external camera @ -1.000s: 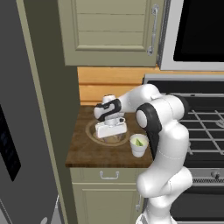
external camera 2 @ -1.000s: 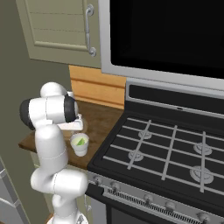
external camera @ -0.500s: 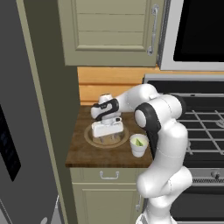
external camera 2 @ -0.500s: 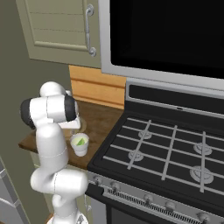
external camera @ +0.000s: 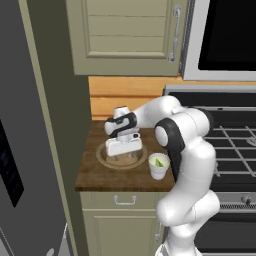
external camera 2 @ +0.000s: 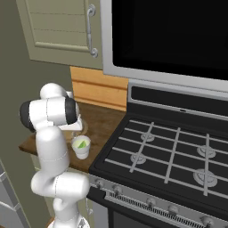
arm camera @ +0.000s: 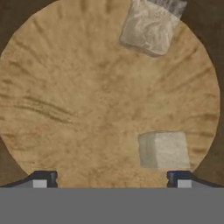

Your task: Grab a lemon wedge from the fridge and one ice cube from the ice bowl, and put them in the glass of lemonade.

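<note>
Hand view: your gripper (arm camera: pixel 109 179) hangs over the ice bowl (arm camera: pixel 65 109), jaws apart.
Two ice cubes (arm camera: pixel 164 149) inside; lemonade glass (external camera: pixel 159 165) just beside bowl on counter (external camera: pixel 100 177).

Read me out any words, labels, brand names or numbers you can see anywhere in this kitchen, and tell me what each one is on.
There is no readable text.
The tall grey steel fridge has a black dispenser panel with no legible marks.
The black stove's front knobs show no readable numbers.
The small whitish tapered glass of lemonade and the wide tan-brown ice bowl are unlabelled.
</note>
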